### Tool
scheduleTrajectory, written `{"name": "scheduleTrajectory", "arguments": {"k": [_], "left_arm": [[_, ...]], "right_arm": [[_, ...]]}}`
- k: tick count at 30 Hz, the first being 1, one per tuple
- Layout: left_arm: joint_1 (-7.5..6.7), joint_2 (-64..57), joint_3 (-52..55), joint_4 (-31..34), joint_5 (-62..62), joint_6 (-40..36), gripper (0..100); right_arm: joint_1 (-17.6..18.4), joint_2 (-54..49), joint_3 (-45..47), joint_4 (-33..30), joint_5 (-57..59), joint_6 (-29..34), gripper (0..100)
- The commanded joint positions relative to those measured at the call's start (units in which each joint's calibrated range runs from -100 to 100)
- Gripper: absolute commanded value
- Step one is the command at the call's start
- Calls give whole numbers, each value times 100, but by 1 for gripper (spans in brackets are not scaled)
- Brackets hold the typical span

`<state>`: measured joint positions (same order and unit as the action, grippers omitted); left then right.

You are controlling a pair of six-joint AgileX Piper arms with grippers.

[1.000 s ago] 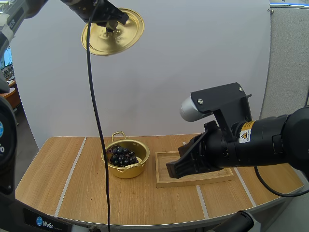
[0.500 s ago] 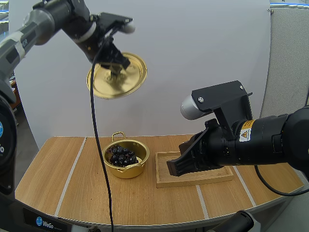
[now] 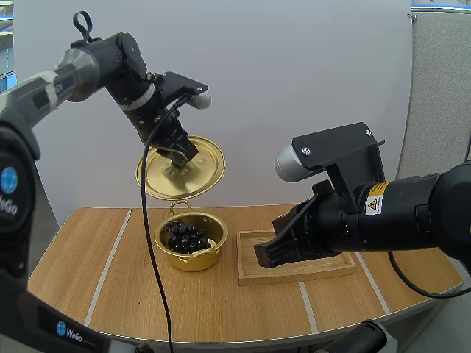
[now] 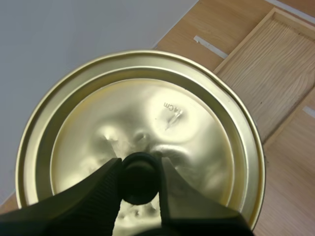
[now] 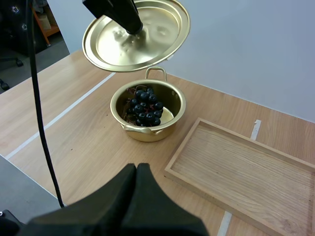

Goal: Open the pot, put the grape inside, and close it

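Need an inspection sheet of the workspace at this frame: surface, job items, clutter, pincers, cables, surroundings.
surface: wooden table, pale strips across the top.
job's things: gold pot open on the table, grapes inside; lid tilted in the air above the pot.
clutter: wooden tray beside the pot, with nothing on it; otherwise nothing seen.
grippers: left pincer shut on the lid at its centre; right pincer shut on nothing, above the table near the tray.
cables: nothing seen lying on the table.
surroundings: white panel behind the table.
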<state>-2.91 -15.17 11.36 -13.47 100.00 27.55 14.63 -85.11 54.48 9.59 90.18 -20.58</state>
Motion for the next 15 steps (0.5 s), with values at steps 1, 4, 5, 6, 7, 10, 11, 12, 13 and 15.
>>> {"name": "scheduleTrajectory", "arguments": {"k": [1, 4, 5, 6, 7, 10, 11, 12, 13, 15], "left_arm": [[-18, 262, 19, -166, 0, 13, 0], [-18, 518, 19, -189, 0, 23, 0], [-18, 603, 19, -194, 0, 23, 0], [-18, 671, 19, -208, 0, 35, 0], [-18, 749, 19, -235, 0, 60, 0], [-18, 961, 19, -243, 0, 58, 0], [-18, 1024, 19, -243, 0, 58, 0], [-18, 1100, 19, -243, 0, 58, 0], [-18, 1157, 19, -243, 0, 58, 0], [-18, 1279, 19, -259, 0, 97, 0]], "right_arm": [[-21, -58, 7, -9, -76, 27, 0], [-21, -58, 7, -9, -76, 27, 0], [-21, -58, 7, -9, -76, 27, 0], [-21, -58, 7, -9, -76, 27, 0], [-21, -58, 7, -9, -76, 27, 0], [-21, -58, 7, -9, -76, 27, 0], [-21, -58, 7, -9, -76, 27, 0], [-21, -58, 7, -9, -76, 27, 0], [-21, -58, 7, -9, -76, 27, 0], [-21, -58, 7, -9, -76, 27, 0]]}}
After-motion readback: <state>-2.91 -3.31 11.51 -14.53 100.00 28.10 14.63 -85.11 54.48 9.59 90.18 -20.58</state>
